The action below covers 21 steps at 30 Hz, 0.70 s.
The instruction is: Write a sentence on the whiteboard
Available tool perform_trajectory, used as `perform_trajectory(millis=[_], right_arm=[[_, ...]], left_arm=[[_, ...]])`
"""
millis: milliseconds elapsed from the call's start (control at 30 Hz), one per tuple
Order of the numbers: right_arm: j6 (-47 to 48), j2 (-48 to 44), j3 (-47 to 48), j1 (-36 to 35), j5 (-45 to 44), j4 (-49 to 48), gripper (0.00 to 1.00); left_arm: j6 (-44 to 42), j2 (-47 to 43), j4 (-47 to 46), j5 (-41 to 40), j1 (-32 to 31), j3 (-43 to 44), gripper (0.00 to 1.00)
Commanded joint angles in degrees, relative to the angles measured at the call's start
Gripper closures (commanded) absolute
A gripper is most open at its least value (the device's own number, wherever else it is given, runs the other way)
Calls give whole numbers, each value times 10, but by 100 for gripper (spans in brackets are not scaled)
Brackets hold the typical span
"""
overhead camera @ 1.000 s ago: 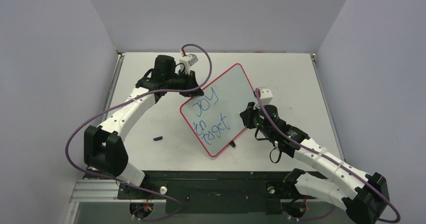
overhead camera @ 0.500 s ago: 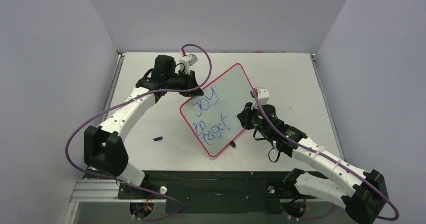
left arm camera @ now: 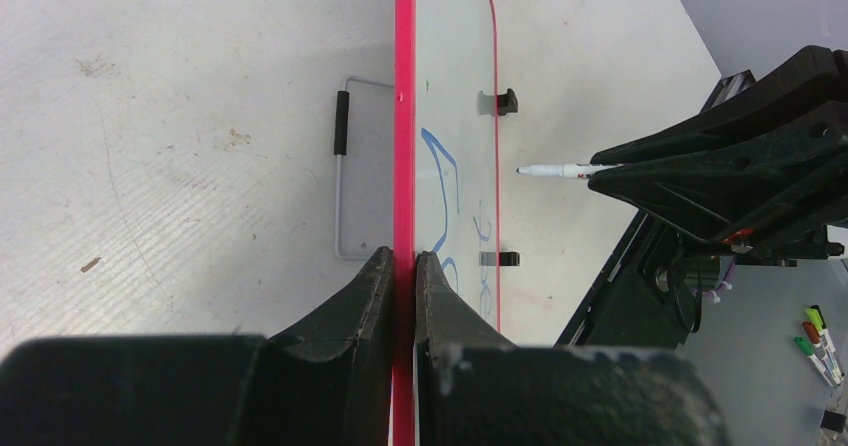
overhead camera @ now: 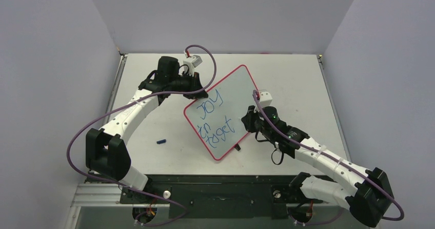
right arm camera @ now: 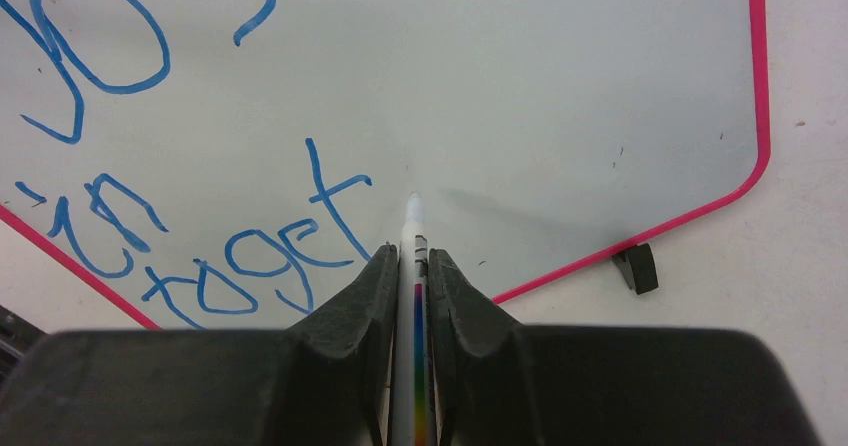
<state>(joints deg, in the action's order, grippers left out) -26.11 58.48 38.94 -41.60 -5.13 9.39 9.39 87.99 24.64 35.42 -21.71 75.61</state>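
Right end effector [overhead camera: 249, 120] edged left over whiteboard [overhead camera: 225, 93] — marker [right arm camera: 413, 231] tip contact unclear.

whiteboard [overhead camera: 222, 113] on table [overhead camera: 287, 75], marker [right arm camera: 413, 236] right of it

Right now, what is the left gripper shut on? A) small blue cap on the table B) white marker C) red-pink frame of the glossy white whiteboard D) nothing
C: the left wrist view shows the left gripper pinching the red-pink edge of the whiteboard.
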Motion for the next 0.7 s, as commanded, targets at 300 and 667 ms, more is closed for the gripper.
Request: perform_trajectory(millis=[300, 667], right_arm=[[8, 31, 46, 2, 4, -44, 100], [4, 77, 80, -3, 14, -67, 100]], left_arm=[[-26, -12, -27, -11, -3, 12, 100], [-26, -13, -27, -12, -4, 12, 100]])
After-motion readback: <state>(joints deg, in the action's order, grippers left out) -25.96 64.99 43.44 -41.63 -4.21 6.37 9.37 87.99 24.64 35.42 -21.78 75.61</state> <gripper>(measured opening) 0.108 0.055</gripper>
